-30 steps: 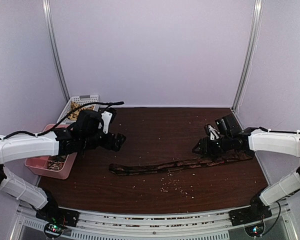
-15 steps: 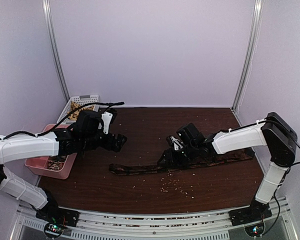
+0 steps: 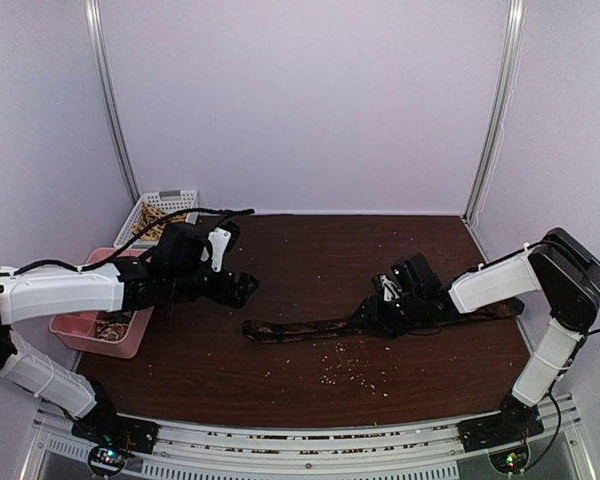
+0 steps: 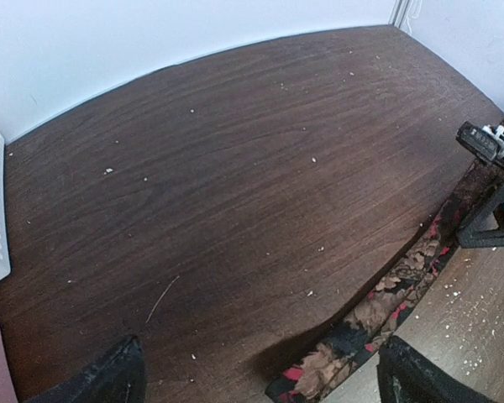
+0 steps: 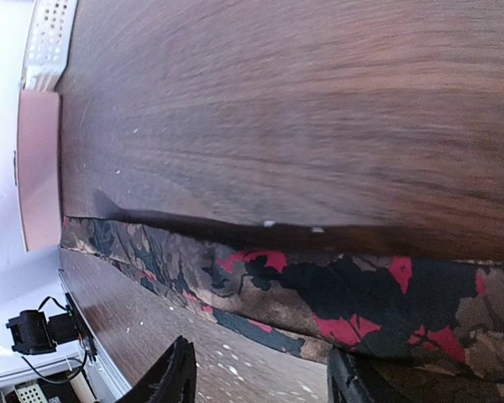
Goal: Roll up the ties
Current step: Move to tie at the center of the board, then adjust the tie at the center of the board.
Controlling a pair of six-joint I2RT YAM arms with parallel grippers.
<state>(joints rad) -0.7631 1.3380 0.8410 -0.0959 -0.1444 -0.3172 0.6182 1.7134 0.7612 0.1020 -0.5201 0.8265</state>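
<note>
Brown tie (image 3: 300,326): flat, lengthwise across table (image 3: 310,250); likely soft, light, slippery; best pinched at free left tip.
Right gripper (image 5: 260,361): fingers apart, low over tie's middle.
Left gripper (image 4: 265,374): spread wide, hovering near tie's left end.

**LIGHTING AND IMAGE QUALITY**

Top external view: light is even and diffuse. The pale walls (image 3: 310,100) read bright, the dark table (image 3: 310,250) dim.

Left wrist view: wide-angle distortion bows the table's far edge. Pale glare covers the lower right.

Right wrist view: the far tabletop is streaked with blur. The tie (image 5: 319,294) stays sharp and casts a dark shadow line.
</note>
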